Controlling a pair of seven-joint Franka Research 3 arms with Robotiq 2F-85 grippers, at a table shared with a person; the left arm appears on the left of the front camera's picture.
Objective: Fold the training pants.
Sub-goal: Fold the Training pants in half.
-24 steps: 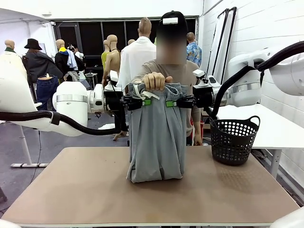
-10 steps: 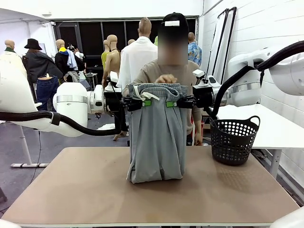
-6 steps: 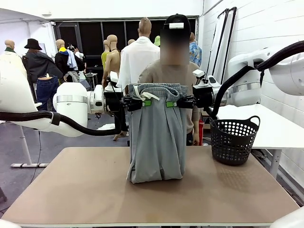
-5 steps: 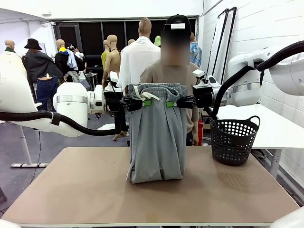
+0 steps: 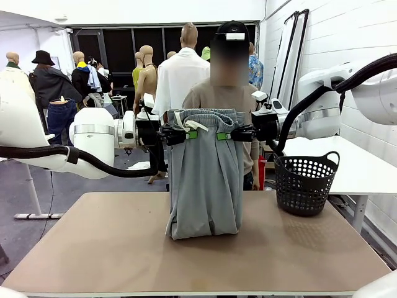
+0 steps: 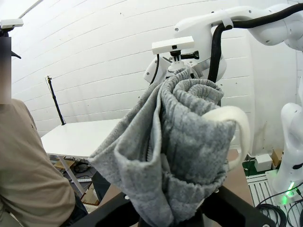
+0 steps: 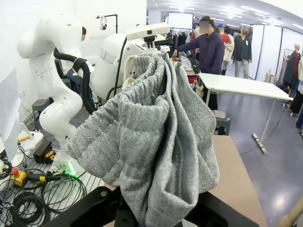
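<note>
A: What are the two grippers doing?

B: The left gripper is clenching the waistband of the training pants at its own fingertips, green pads pressing into the gathered elastic. The right gripper is pinching the same waistband from the opposite side, so the two sets of fingertips are pointing at each other with only a short stretch of grey fabric between them.

A: And the pants themselves?

B: They are hanging straight down below both grippers as a narrow grey column. The bottom end is bunching up and resting on the table, directly beneath the grippers. The white drawstring is looping out just above the left gripper's fingers.

A: What are the wrist cameras giving you?

B: In the left wrist view the rolled waistband of the pants is filling the space right in front of the fingers, with the drawstring curling off its edge. In the right wrist view the grey cloth is bulging up from between the black fingers the same way.

A: Anything farther out?

B: A person is standing just behind the held waistband, at the far side of the table. A black perforated basket is sitting on the table well off to the right gripper's outer side, apart from the pants.
</note>
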